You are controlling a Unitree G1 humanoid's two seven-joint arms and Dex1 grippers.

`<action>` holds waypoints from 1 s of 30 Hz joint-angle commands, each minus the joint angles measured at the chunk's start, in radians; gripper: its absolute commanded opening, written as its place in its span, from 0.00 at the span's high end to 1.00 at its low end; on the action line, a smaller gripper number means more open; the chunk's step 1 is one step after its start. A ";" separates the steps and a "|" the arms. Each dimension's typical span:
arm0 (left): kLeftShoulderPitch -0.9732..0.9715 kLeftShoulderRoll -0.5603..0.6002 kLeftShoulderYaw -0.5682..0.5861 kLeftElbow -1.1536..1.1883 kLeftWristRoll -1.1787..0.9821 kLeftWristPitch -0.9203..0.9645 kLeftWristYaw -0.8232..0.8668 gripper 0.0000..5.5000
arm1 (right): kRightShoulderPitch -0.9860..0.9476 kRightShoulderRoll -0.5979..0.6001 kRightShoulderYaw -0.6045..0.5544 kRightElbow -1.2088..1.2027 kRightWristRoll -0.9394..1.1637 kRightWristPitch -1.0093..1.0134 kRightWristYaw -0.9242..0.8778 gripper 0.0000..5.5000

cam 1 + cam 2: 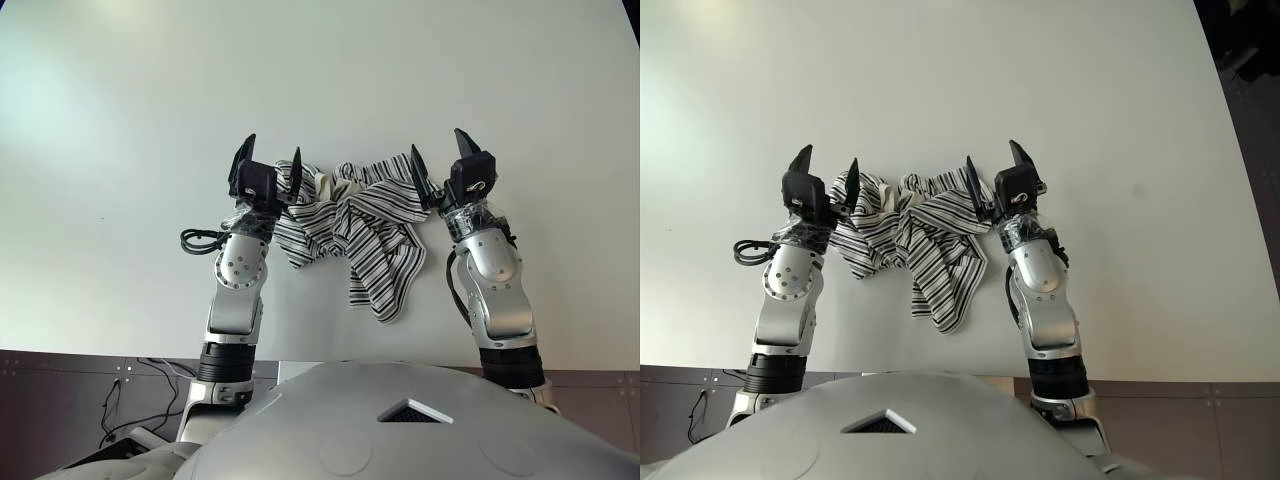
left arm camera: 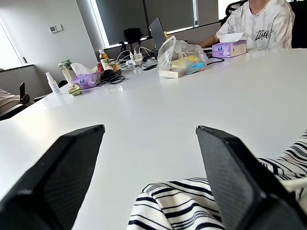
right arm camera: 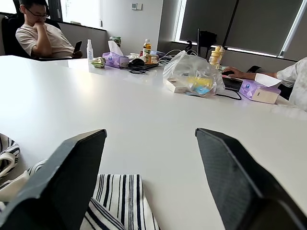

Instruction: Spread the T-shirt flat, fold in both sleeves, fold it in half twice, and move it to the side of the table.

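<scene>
The striped T-shirt (image 1: 350, 225) lies bunched in a twisted heap on the white table (image 1: 120, 120), close to the robot's edge, with one loose flap trailing back toward that edge. The left gripper (image 1: 273, 152) stands at the heap's left end and the right gripper (image 1: 438, 145) at its right end. Both have their jaws spread wide and hold nothing. In the wrist views the cloth sits low between the dark fingers (image 2: 72, 177). No part of the task looks done, so the step in hand is probably a first grasp to pull the shirt open. The main risk is a poor choice of grip. Sleeves, hem and collar cannot be told apart in the heap, so either gripper may close on several layers or on the wrong part. Drawing the arms apart would then tighten the twist rather than flatten it. A grasp taken too high may catch only a thin fold, which is likely to slip out once tension comes on. One taken too low could jam the fingertips against the tabletop. An uneven pull would drag the whole bundle sideways, and any pull toward the robot could send the trailing flap over the edge, with the rest sliding after it.
</scene>
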 commanded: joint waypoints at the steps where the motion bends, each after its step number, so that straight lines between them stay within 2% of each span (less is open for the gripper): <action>1: -0.028 0.013 0.010 0.015 0.002 0.017 -0.006 0.35 | 0.009 -0.007 0.021 -0.018 -0.006 0.015 0.017 0.38; 12: -0.069 0.042 0.035 0.022 -0.007 0.026 -0.019 0.35 | 0.016 -0.015 0.032 -0.039 0.011 0.027 0.049 0.38; 30: -0.052 0.074 -0.028 -0.003 0.036 0.018 -0.055 0.35 | 0.004 -0.043 0.026 -0.031 0.012 0.044 0.079 0.38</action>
